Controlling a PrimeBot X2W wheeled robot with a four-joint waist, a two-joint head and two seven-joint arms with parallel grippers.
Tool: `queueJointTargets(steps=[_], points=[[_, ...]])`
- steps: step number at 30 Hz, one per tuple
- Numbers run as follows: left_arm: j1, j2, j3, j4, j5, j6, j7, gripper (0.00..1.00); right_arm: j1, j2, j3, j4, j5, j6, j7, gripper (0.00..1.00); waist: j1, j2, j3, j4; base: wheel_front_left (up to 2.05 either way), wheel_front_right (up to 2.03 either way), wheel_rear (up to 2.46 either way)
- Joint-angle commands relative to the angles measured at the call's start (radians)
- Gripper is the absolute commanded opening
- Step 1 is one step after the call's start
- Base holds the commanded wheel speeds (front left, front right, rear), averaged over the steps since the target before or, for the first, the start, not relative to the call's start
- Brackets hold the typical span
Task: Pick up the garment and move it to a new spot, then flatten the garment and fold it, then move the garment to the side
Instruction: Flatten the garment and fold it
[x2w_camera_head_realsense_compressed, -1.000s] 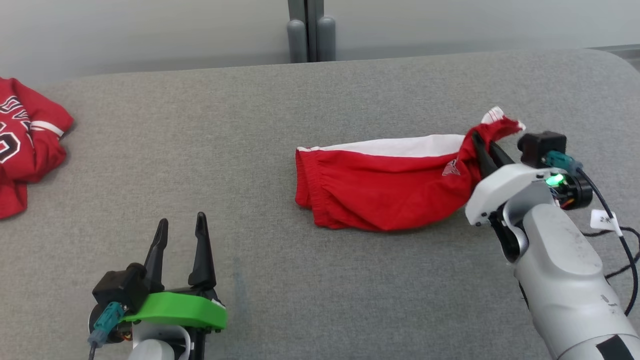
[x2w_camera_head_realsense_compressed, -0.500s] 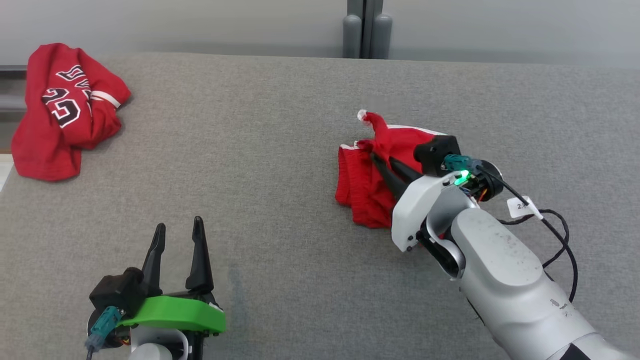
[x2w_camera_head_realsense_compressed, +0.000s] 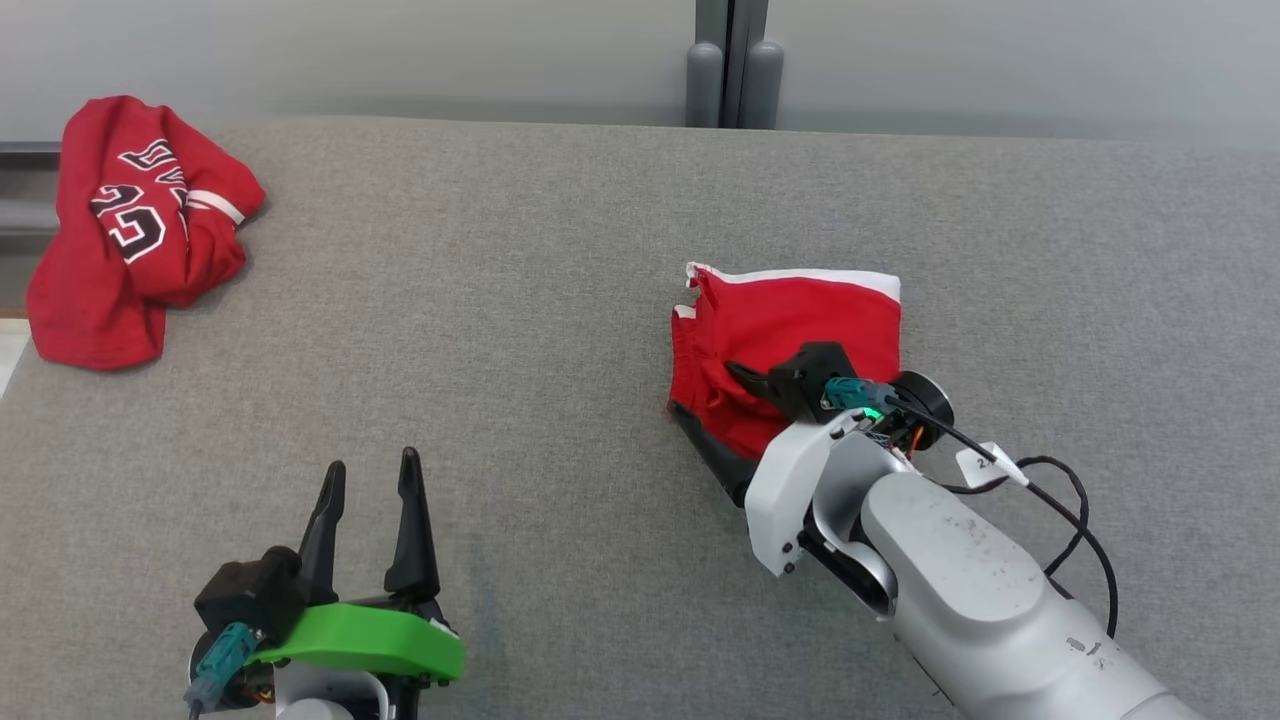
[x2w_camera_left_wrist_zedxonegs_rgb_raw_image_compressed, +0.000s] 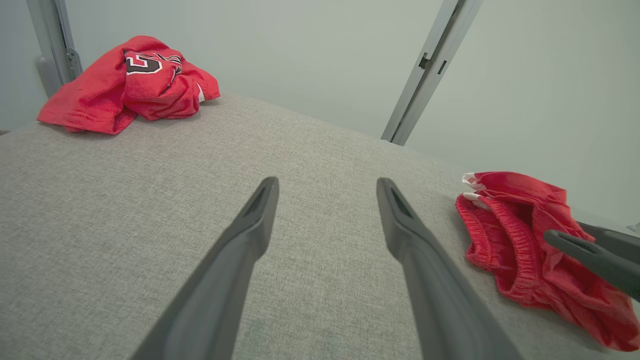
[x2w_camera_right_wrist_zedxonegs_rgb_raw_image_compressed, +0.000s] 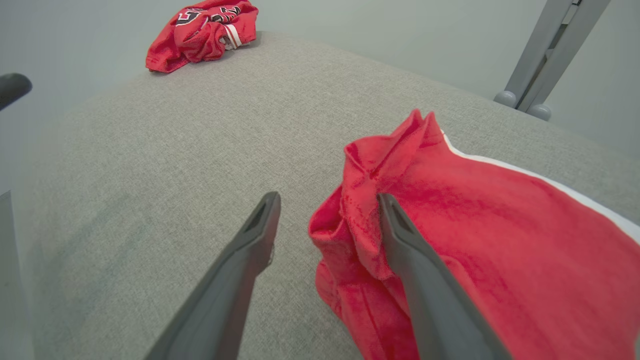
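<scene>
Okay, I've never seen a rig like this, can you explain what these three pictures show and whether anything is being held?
This is a two-armed robot at a grey padded table. The wide picture comes from a camera on its head; the other two come from cameras on its wrists, looking along each gripper's two dark fingers. The left gripper is open over bare table. The right gripper is open too, one finger over the red shorts, one beside them. A crumpled red jersey lies at the far left corner. Nothing is held.
</scene>
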Motion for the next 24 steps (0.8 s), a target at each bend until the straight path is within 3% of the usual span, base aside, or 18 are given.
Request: queueJointTargets(steps=[1, 8, 17, 18, 19, 21, 23, 24], points=[[0.019, 0.001, -0.003, 0.002, -0.006, 0.004, 0.000, 1.00, 0.021, -0.004, 0.005, -0.010, 0.004, -0.001, -0.012, 1.00, 0.0000, 0.0000, -0.010, -0.012, 0.00, 0.00, 0.00], [0.031, 0.002, -0.011, 0.002, -0.003, 0.006, 0.000, 1.00, 0.035, -0.004, -0.063, -0.069, -0.026, -0.001, -0.070, 1.00, 0.0000, 0.0000, -0.025, -0.037, 0.00, 0.00, 0.00], [0.027, 0.002, -0.032, -0.003, -0.005, 0.004, 0.000, 1.00, 0.010, -0.004, -0.269, -0.078, -0.156, -0.001, -0.096, 1.00, 0.0000, 0.0000, -0.012, -0.028, 0.00, 0.00, 0.00], [0.024, 0.002, -0.034, -0.004, -0.006, 0.004, 0.000, 1.00, 0.005, -0.007, -0.282, -0.067, -0.173, -0.001, -0.093, 0.65, 0.0000, 0.0000, -0.008, -0.024, 0.00, 0.00, 0.00], [0.019, 0.002, -0.035, -0.004, -0.007, 0.004, 0.000, 1.00, -0.004, -0.017, -0.296, -0.052, -0.200, -0.001, -0.088, 0.39, 0.0000, 0.0000, -0.001, -0.017, 0.00, 0.00, 0.00], [0.009, 0.002, -0.037, -0.004, -0.009, 0.003, 0.000, 1.00, -0.018, -0.027, -0.317, -0.021, -0.235, -0.001, -0.086, 0.14, 0.0000, 0.0000, 0.010, -0.005, 0.00, 0.00, 0.00], [0.003, 0.002, -0.037, -0.004, -0.011, 0.006, 0.000, 1.00, -0.027, -0.029, -0.329, 0.013, -0.261, -0.001, -0.082, 0.00, 0.0000, 0.0000, 0.021, 0.006, 0.00, 0.00, 0.00], [0.001, 0.002, -0.035, -0.004, -0.012, 0.007, 0.000, 1.00, -0.033, -0.033, -0.329, 0.029, -0.276, -0.001, -0.082, 0.00, 0.0000, 0.0000, 0.025, 0.010, 0.00, 0.00, 0.00]])
